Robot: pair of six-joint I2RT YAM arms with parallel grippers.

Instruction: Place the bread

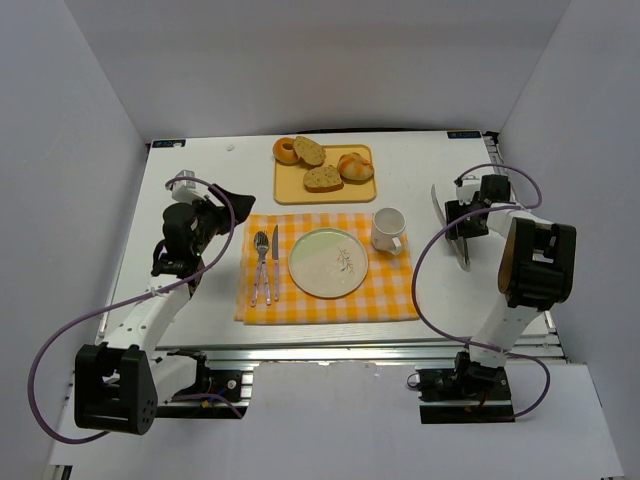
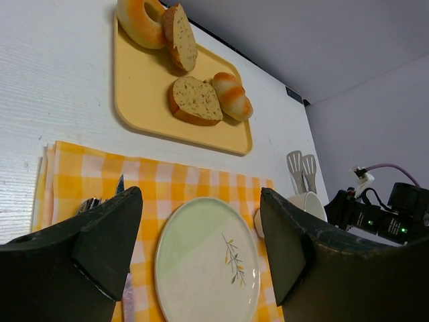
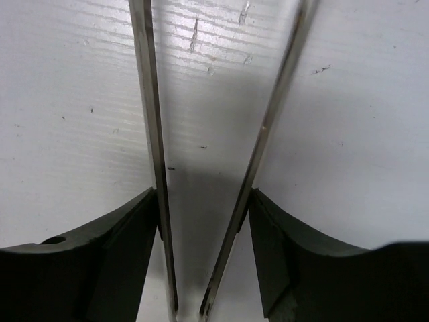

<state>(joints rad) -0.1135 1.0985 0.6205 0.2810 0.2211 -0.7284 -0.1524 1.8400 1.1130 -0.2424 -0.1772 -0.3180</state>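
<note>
The bread (image 1: 323, 179) is a flat brown speckled slice lying on the yellow tray (image 1: 300, 190) at the back, also in the left wrist view (image 2: 195, 100). My left gripper (image 1: 232, 210) is open and empty, left of the checked placemat, with its jaws framing the plate (image 2: 201, 268) in the left wrist view (image 2: 201, 201). My right gripper (image 1: 462, 228) is at the right over metal tongs (image 1: 450, 225). Its fingers (image 3: 120, 248) press against the outside of both tong arms (image 3: 151, 134), which stay spread.
The tray also holds a ring-shaped roll (image 1: 286, 150), an oval slice (image 1: 309, 151) and a golden scored roll (image 1: 355, 167). On the yellow checked placemat (image 1: 390, 290) sit a plate (image 1: 328, 263), a white mug (image 1: 388, 230), a fork (image 1: 260, 265) and a knife (image 1: 273, 255).
</note>
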